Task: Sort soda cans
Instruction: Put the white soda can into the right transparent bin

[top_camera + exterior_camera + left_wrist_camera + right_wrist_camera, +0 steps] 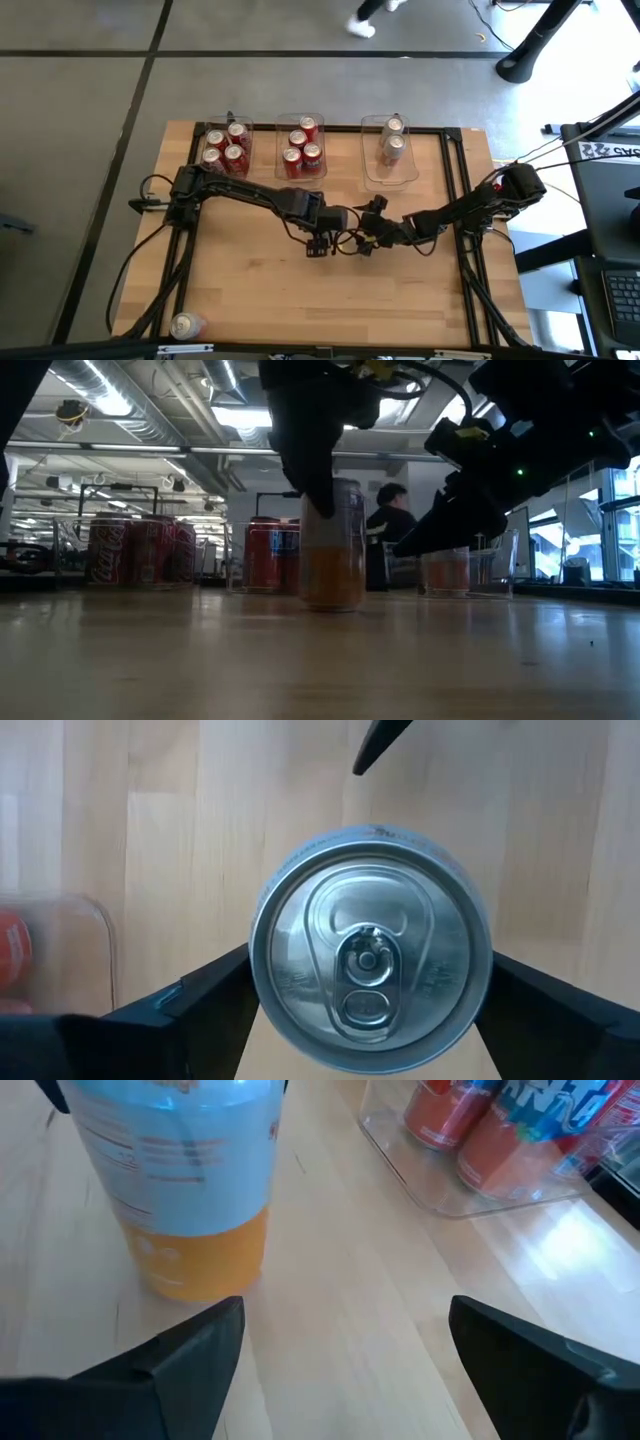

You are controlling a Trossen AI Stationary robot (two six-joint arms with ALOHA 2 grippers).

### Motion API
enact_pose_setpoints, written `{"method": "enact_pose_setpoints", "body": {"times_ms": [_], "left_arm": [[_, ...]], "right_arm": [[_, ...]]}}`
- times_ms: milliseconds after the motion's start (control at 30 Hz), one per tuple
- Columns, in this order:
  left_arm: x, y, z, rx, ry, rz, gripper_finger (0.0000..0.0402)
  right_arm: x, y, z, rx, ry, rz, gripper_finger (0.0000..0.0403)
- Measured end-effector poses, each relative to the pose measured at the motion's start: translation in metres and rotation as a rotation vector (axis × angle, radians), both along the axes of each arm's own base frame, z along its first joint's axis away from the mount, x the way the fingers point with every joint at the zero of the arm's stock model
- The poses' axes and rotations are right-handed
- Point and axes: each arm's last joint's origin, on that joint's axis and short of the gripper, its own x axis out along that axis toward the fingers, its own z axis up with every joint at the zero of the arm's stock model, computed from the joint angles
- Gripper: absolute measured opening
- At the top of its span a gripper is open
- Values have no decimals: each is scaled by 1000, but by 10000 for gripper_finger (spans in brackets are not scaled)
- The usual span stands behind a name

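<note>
Your table [250, 290] is pale wood planking with a black frame, standing on a grey floor crossed by dark seams. Near its middle an upright can [370, 945], blue above and orange below, sits between the left gripper [370, 1010]'s fingers [200, 995], which flank it on both sides; you cannot tell whether they press it. The right gripper [335, 1355] is just beside that can, fingers spread and holding nothing.

Along the far edge you have three clear bins: the left bin [227, 150] holds four red cans [226, 148], the middle bin [301, 150] four red cans with blue markings [302, 148], the right bin [390, 155] two paler cans [392, 140]. One silver can [186, 325] lies alone at the near left corner.

The low view shows an open hall with ceiling ducts, strip lights and windows, and a person [388, 520] behind the bins. In the high view a person's white shoe [362, 27] is on the floor beyond the table.
</note>
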Motion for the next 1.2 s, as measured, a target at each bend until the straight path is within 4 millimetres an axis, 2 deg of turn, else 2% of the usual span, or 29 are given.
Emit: {"method": "enact_pose_setpoints", "body": {"times_ms": [233, 633, 733, 900, 1000, 1200], "left_arm": [[0, 1, 0, -20, -11, 61, 318], [1, 1, 0, -19, -15, 67, 319], [1, 3, -2, -17, 3, 72, 338], [0, 6, -3, -15, 11, 81, 392], [0, 7, -2, -17, 15, 89, 392], [-8, 4, 19, -10, 30, 66, 380]], "right_arm": [[0, 0, 0, 0, 0, 0, 351], [0, 0, 0, 4, -3, 4, 351], [0, 0, 0, 6, -2, 6, 351], [0, 0, 0, 7, -2, 9, 351], [0, 0, 0, 8, -1, 9, 351], [0, 1, 0, 8, -2, 9, 351]]}}
